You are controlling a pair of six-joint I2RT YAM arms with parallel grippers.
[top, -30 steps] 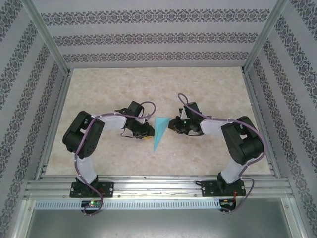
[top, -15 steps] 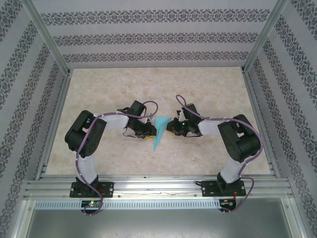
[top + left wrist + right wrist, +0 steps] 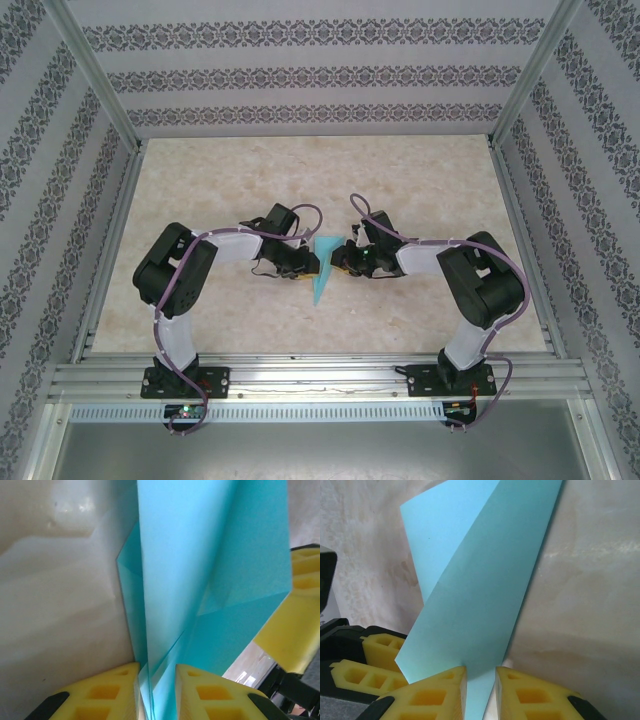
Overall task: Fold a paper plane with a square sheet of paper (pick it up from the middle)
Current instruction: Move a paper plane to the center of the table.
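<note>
The paper plane (image 3: 319, 285) is a slim turquoise dart resting on the table between my two grippers, its point toward the near edge. My left gripper (image 3: 306, 268) is part open around its layered centre fold; in the left wrist view the folded layers (image 3: 200, 555) run down between the yellow fingertips of that gripper (image 3: 157, 672). My right gripper (image 3: 338, 262) is part open around the opposite flap; in the right wrist view the paper (image 3: 480, 580) narrows into the gap of this gripper (image 3: 480, 675). Each wrist view shows the other gripper's yellow fingers (image 3: 295, 625) (image 3: 380, 655) close by.
The beige marbled table (image 3: 300, 180) is enclosed by patterned walls and aluminium posts. A metal rail (image 3: 320, 375) carrying both arm bases runs along the near edge. The two wrists nearly touch at the table's middle.
Both grippers have moved toward each other. The paper between them has gone from a broad triangle to a narrower, more upright shape.
</note>
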